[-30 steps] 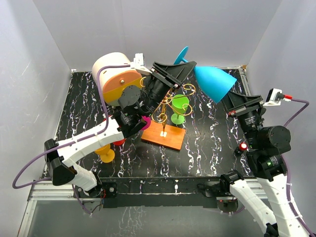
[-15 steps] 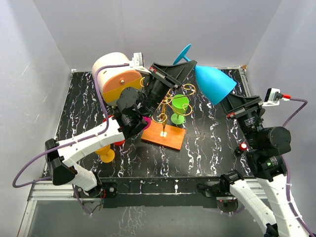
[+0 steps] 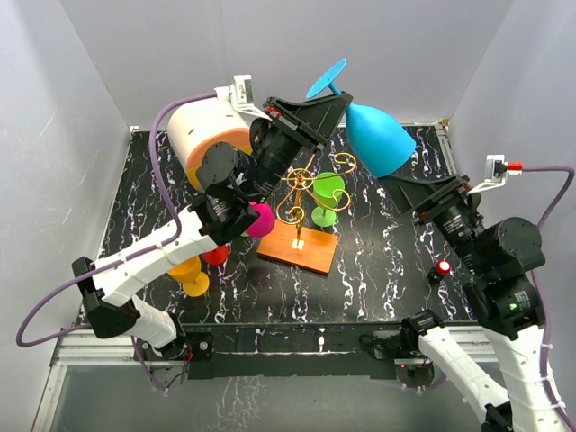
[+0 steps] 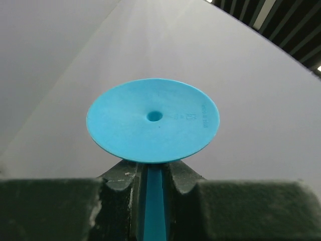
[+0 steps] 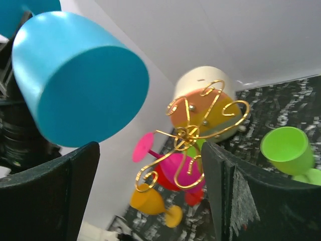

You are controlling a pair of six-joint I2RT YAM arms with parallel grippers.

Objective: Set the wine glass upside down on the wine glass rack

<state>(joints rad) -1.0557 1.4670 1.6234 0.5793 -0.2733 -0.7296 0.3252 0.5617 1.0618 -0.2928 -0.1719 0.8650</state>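
Left wrist view: left claw (image 4: 153,176) clamped on blue wine glass (image 4: 153,120) stem just under the foot. Tiny moulded marks on foot, unreadable. Top view only: glass tilted in air, far right of wine glass rack (image 3: 301,193). Right wrist view: right claw (image 5: 150,170) spread apart, off the bowl.

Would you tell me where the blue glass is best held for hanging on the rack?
Grip the blue glass by its thin stem, just under the flat foot, from the side, as the left hand does; the bowl looks too wide.
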